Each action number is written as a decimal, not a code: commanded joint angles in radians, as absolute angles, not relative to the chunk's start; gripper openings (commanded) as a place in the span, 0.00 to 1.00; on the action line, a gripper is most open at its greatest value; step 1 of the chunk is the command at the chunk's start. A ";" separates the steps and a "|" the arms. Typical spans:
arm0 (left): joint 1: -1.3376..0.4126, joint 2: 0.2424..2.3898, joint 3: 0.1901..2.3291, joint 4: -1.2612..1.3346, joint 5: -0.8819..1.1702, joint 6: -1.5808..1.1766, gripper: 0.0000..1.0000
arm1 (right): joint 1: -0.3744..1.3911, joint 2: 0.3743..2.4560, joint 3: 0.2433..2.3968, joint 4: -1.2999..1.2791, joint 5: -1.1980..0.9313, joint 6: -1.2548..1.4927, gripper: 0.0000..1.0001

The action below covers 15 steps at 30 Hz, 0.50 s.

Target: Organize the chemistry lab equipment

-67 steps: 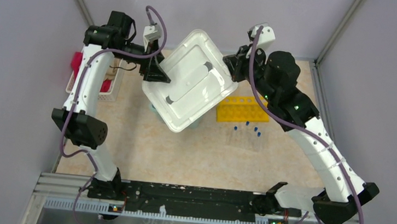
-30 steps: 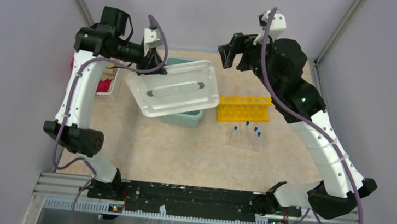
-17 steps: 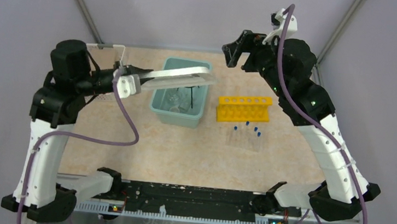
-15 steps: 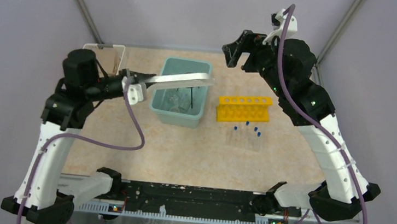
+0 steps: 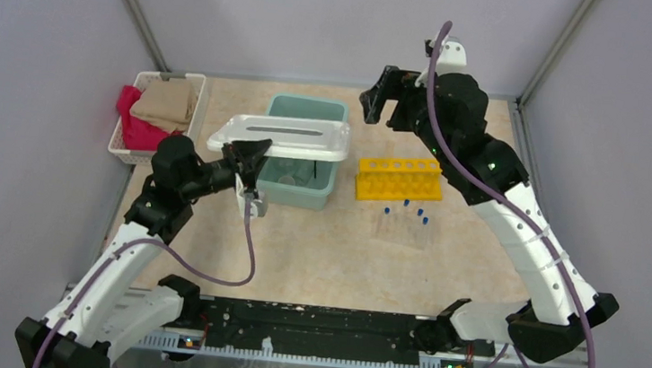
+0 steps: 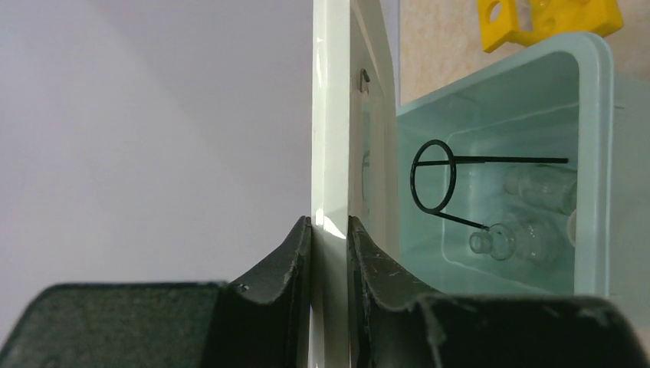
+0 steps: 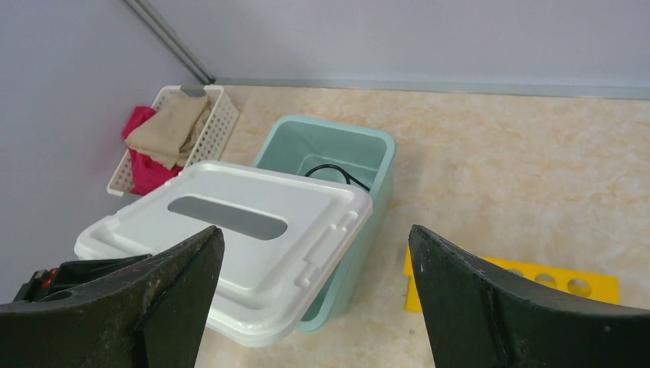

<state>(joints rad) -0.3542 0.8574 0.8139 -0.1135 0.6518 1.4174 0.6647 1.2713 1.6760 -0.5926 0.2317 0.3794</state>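
Note:
My left gripper [image 5: 251, 153] is shut on the edge of a white lid [image 5: 280, 135], which it holds flat above the near half of a teal bin [image 5: 308, 109]. The left wrist view shows both fingers [image 6: 300, 244] pinching the lid [image 6: 331, 115] edge-on. Inside the bin [image 6: 594, 115] lie a black wire ring [image 6: 433, 176] and two clear beakers [image 6: 540, 188] [image 6: 498, 239]. A yellow tube rack [image 5: 399, 178] stands right of the bin. Blue-capped test tubes [image 5: 404, 217] lie just in front of the rack. My right gripper [image 5: 382, 94] hangs open, high to the right of the bin, holding nothing.
A white basket [image 5: 125, 138] with red and tan cloths sits at the back left. In the right wrist view the lid [image 7: 230, 230], the bin [image 7: 368, 165], the basket [image 7: 218, 115] and the rack [image 7: 536, 282] lie below the open gripper [image 7: 314, 231].
The left arm has turned its wrist, bringing the lid from a steep tilt to flat over the bin's near half. The right gripper has barely moved.

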 commanded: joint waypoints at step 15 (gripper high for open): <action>-0.374 0.733 0.522 -0.203 0.731 1.832 0.23 | 0.623 1.486 1.671 -0.475 0.117 0.409 0.89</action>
